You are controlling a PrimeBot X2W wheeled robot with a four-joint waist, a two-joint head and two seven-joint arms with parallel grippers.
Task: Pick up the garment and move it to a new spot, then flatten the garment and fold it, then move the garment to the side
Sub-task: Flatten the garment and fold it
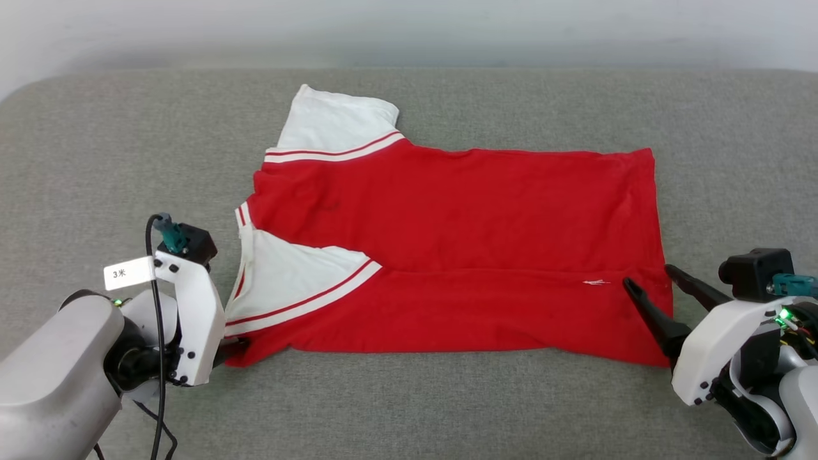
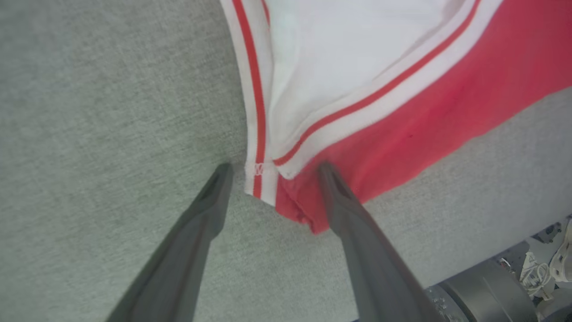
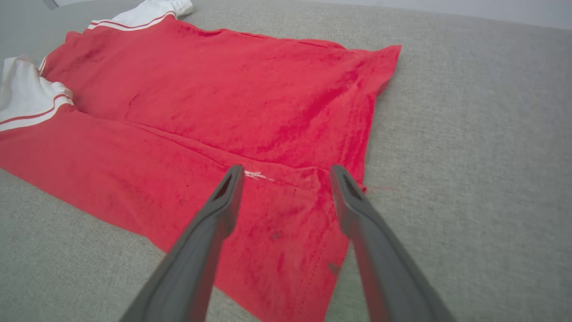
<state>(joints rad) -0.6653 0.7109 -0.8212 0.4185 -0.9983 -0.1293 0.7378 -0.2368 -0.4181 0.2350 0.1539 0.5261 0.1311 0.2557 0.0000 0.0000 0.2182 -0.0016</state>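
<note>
The garment, a red T-shirt with white striped sleeves, lies sideways on the grey cushion with its near long edge folded over onto the body. One white sleeve points to the far side; the other lies folded on the red cloth. My left gripper stands open over the shirt's near left corner, its fingers either side of the striped sleeve hem. My right gripper is open above the near right corner, with nothing held between its fingers.
The grey fabric surface stretches around the shirt on all sides, with a pale wall along the far edge. A black cable and a white tag hang on my left wrist.
</note>
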